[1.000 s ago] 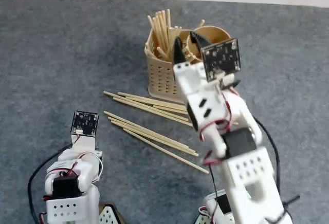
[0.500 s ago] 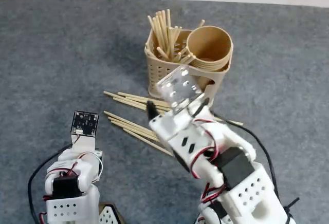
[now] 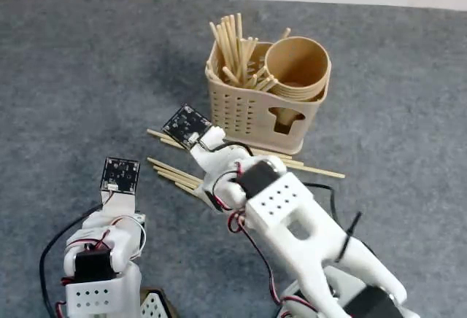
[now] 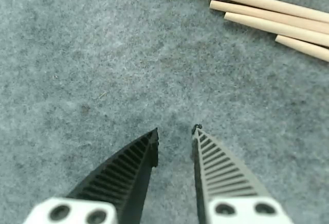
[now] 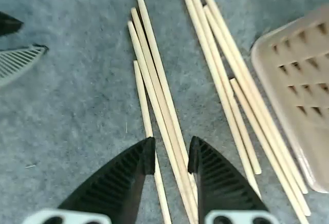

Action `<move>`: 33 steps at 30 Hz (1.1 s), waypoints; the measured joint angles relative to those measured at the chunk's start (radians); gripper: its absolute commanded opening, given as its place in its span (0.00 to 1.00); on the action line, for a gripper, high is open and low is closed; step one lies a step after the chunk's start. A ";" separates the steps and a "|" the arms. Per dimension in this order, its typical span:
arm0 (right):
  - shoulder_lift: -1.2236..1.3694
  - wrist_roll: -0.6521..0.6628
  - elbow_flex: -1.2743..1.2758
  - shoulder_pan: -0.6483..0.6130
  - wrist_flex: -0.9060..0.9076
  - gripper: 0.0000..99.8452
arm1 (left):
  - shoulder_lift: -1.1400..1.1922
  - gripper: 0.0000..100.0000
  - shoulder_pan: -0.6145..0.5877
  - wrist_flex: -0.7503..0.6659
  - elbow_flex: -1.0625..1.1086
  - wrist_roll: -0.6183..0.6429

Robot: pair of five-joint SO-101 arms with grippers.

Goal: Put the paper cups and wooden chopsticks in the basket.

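Soft, even light, moderately bright, no glare.
High view: the basket (image 3: 252, 117) throws a soft-edged shadow to its left on the grey mat (image 3: 73, 77), so the main light comes from the right side. The white shell of the right arm (image 3: 281, 201) is bright but not blown out, and the mat close under it is darker. Right wrist view: each loose chopstick (image 5: 154, 90) carries a thin dark shadow line along one side. Left wrist view: the mat is evenly lit, with faint shadows between the sticks.
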 measured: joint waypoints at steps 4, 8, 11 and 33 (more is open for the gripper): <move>0.091 0.000 0.000 0.000 -0.055 0.12 | 0.000 0.12 0.000 0.000 0.000 0.000; 0.184 0.002 0.000 0.012 -0.120 0.12 | 0.000 0.12 0.000 0.000 0.000 0.000; 0.247 0.002 0.000 0.035 -0.141 0.12 | 0.000 0.12 0.000 0.000 0.000 0.000; 0.433 0.071 -0.005 0.095 -0.230 0.00 | 0.000 0.12 0.000 0.000 0.000 0.000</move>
